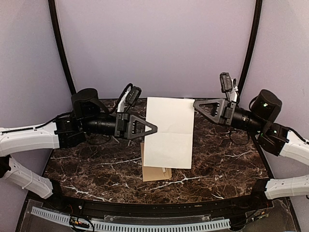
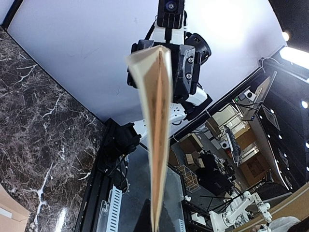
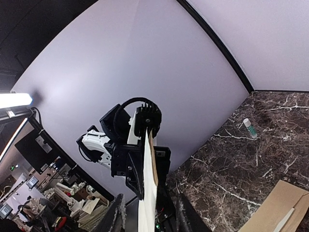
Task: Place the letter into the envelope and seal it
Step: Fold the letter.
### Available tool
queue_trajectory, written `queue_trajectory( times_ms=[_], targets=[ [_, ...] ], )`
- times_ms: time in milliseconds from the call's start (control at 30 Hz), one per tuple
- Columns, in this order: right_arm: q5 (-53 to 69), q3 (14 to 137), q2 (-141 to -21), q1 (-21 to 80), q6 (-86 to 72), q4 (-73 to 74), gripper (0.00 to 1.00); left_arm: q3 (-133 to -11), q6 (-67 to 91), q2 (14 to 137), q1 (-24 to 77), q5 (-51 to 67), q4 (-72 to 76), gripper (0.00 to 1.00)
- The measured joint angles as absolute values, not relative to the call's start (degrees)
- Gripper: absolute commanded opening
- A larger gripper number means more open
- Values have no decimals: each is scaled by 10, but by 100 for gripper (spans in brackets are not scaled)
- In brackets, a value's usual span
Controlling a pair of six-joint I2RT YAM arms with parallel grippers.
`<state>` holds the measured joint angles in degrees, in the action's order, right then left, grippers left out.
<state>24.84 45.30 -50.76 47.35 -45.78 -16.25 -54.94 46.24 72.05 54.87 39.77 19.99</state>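
Observation:
The letter (image 1: 170,131) hangs upright in the air above the table, its plain pale side facing the top camera, with fold creases across it. My left gripper (image 1: 154,128) is shut on its left edge; in the left wrist view the letter (image 2: 159,121) runs edge-on out of the jaws. My right gripper (image 1: 195,103) is at the sheet's upper right corner. Its fingers (image 3: 116,217) stand apart with the letter (image 3: 147,193) between them and a gap on each side. The brown envelope (image 1: 155,173) lies flat on the marble below, mostly hidden by the sheet.
A small white tube with a green band (image 3: 248,126) stands on the marble table (image 1: 87,166) near the back wall. A black rail (image 1: 145,212) runs along the near edge. Curved dark poles (image 1: 60,48) rise at both sides.

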Motion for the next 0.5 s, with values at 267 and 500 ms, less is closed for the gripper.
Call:
queue_trajectory(
  times_ms=[267, 500],
  targets=[
    [272, 404, -492, 473, -489, -167, 48, -567, 449, 717, 549, 374, 200, 0],
    [315, 389, -492, 483, -507, -168, 52, -573, 440, 715, 549, 352, 200, 0]
  ],
)
